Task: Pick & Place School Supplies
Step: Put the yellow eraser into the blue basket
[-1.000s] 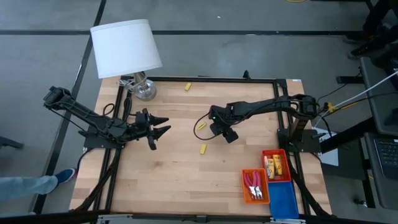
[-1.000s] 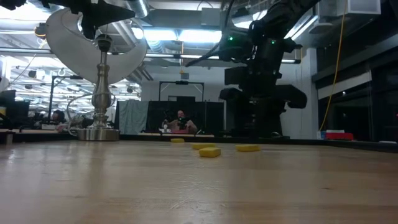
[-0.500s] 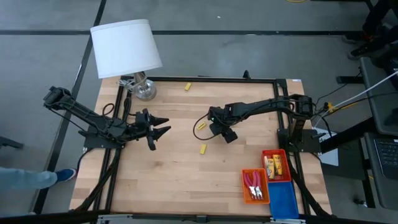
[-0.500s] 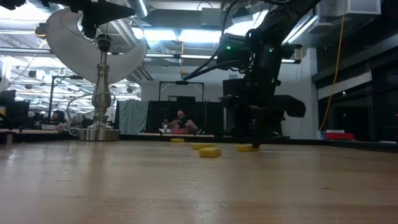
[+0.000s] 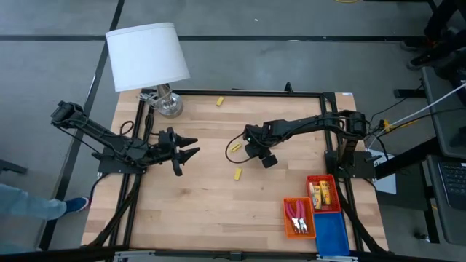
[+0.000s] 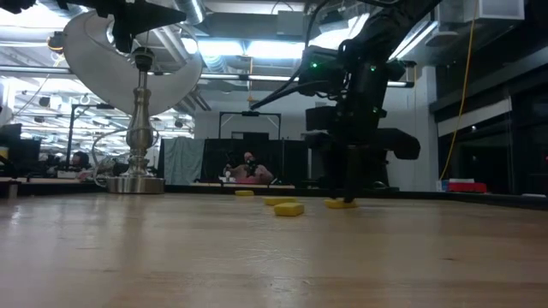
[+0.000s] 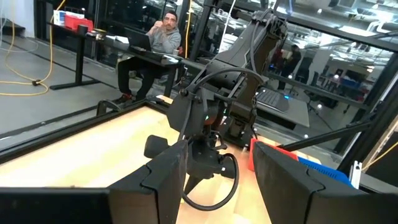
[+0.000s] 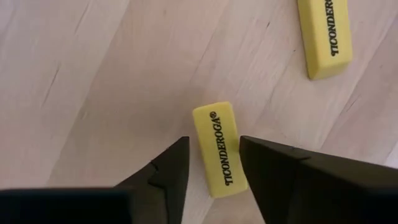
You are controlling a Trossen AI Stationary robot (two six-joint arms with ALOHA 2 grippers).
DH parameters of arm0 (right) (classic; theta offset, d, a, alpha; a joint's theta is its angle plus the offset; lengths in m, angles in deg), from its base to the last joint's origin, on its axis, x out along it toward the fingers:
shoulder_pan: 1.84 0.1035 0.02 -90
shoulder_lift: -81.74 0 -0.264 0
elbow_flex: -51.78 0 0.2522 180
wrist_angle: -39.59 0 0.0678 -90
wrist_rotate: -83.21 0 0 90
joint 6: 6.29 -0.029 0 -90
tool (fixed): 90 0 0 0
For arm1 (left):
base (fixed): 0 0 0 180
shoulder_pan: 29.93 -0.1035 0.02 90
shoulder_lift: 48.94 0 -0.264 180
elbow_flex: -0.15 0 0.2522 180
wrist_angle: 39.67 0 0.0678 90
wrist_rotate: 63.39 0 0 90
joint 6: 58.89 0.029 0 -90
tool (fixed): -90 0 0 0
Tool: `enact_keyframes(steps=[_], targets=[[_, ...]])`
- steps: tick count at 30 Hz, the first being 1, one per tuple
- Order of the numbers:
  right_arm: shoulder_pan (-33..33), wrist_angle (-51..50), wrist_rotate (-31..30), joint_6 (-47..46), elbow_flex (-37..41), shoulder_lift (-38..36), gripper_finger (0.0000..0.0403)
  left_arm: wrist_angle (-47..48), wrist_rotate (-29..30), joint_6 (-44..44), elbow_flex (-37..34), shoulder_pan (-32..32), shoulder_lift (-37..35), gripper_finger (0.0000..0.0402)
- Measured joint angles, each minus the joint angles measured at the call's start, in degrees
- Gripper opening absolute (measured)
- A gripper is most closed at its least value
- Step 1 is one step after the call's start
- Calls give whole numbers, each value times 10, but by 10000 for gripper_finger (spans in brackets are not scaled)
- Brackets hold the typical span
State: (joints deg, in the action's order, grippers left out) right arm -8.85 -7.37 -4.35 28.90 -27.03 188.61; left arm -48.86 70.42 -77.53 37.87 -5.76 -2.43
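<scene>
Waiting over the table's left half, the left claw (image 5: pixel 186 151) hangs with fingers apart, holding nothing. Toward the middle, the right claw (image 8: pixel 213 163) stands low with fingers apart on either side of a yellow eraser (image 8: pixel 218 147), lined up along its long sides, likely so they can close across its narrow width. A second eraser (image 5: pixel 237 174) lies near, a third (image 5: pixel 220 101) by the far edge. The pale wooden table (image 5: pixel 204 211) carries a lamp (image 5: pixel 148 56); trays (image 5: pixel 322 193) wait at right, and a person sits at a desk beyond.
</scene>
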Motion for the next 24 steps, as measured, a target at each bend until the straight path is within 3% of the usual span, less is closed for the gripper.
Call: enact_keyframes(steps=[9,24], targets=[[0,3,1,-2,0,0,108,0,0,-2,0,1,0,180],[-1,-2,3,-2,-4,26,170,0,0,-6,0,1,0,180]])
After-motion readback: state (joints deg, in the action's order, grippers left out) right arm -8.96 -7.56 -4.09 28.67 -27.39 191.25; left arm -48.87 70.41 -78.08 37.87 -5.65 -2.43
